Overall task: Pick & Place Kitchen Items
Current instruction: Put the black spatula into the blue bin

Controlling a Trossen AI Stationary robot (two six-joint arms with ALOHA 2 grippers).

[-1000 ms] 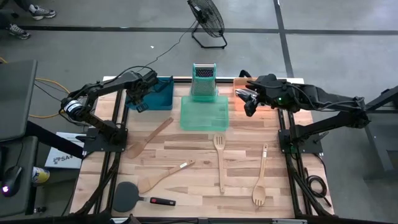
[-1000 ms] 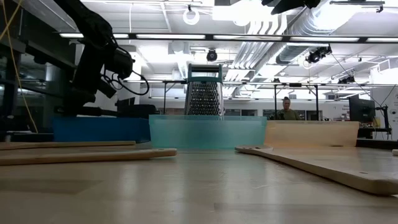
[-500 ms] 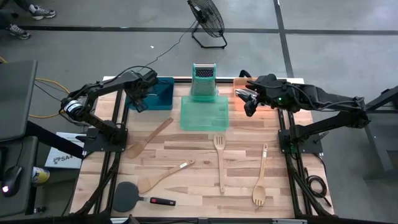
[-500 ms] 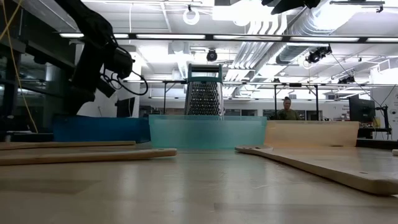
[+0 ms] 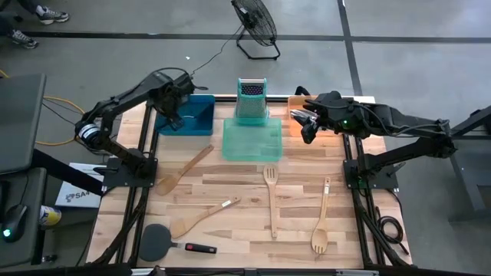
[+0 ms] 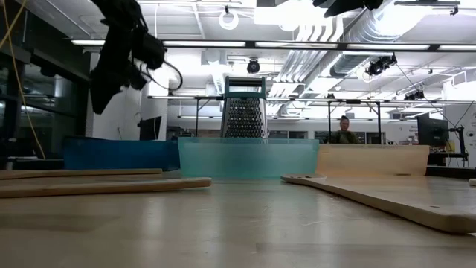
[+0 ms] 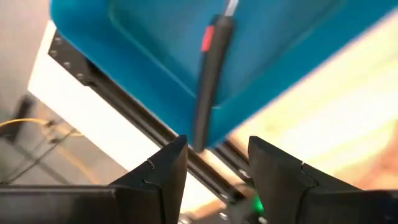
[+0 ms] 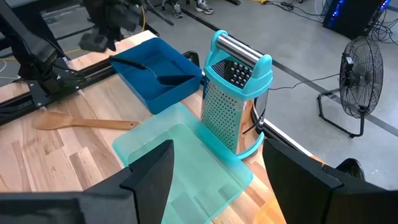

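My left gripper hangs open and empty above the left end of the blue tray. A black utensil with a red mark on its handle lies in that tray, and its handle reaches over the tray's rim toward my open fingers. My right gripper waits open and empty over the orange tray. On the table lie two wooden spatulas, a black spatula with a red-tipped handle, a wooden slotted spatula and a wooden slotted spoon.
The green tray stands at the far middle with the upright metal grater behind it. The arms' dark base frames stand at the table's left and right. A person stands in the room beyond.
My left gripper has risen from just over the blue tray to well above it and gone a little toward the table's far edge. My right gripper has kept still.
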